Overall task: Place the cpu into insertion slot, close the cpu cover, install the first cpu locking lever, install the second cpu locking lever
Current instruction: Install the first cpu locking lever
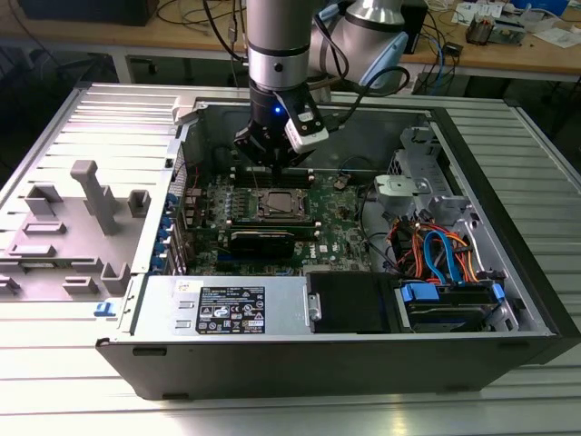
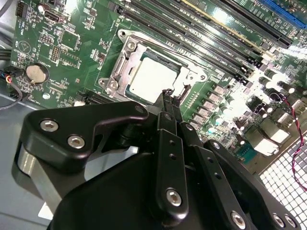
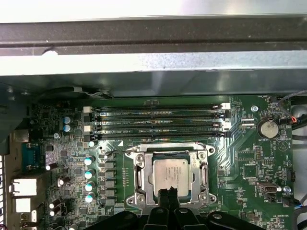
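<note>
Open computer case (image 1: 363, 359) on a slatted metal table (image 1: 290, 409)

Exterior view: gripper (image 1: 274, 165) hangs over the board near the cpu (image 1: 280, 203).
Second wrist view: fingertips (image 2: 166, 108) pressed together at the cpu's edge.
First wrist view: cpu sits in the slot (image 3: 169, 154), with the cover (image 3: 205, 175) flat around it.

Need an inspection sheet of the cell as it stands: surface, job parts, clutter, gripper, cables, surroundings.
Surface: ribbed metal table carries the open computer case.
Job's things: cpu sits in the insertion slot; cpu cover lies flat around it.
Clutter: grey plastic fixtures on the exterior view's left.
Gripper: gripper shut, tips at the slot's edge.
Cables: orange and blue cables inside the case.
Surroundings: cluttered bench behind.
</note>
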Robot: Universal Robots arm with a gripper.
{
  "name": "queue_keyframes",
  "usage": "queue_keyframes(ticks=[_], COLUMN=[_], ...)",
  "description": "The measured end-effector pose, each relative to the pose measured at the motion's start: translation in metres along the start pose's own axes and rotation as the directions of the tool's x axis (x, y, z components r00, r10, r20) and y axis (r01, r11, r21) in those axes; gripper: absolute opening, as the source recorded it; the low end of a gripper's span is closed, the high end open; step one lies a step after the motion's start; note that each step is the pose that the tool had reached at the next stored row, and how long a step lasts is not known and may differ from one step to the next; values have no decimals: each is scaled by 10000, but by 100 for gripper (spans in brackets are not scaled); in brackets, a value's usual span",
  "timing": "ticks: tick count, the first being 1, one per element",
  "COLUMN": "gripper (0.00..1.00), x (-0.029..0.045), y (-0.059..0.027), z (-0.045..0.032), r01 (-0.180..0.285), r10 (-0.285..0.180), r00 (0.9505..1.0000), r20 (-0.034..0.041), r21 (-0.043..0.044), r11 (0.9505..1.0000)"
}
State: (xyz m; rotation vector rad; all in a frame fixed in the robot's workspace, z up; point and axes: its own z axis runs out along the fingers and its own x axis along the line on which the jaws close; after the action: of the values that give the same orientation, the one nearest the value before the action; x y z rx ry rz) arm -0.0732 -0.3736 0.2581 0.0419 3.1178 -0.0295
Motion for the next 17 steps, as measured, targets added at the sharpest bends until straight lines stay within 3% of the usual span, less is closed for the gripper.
queue_keyframes(ticks=[8,15,17], gripper=[11,11,11], x=[62,257,363], y=[-2,-7,-10], z=[-2,-6,-8], r01=[1,0,0], r10=[-1,0,0], r00=[10000,10000,10000], r20=[0,0,0], r21=[1,1,0], r11=[10000,10000,10000])
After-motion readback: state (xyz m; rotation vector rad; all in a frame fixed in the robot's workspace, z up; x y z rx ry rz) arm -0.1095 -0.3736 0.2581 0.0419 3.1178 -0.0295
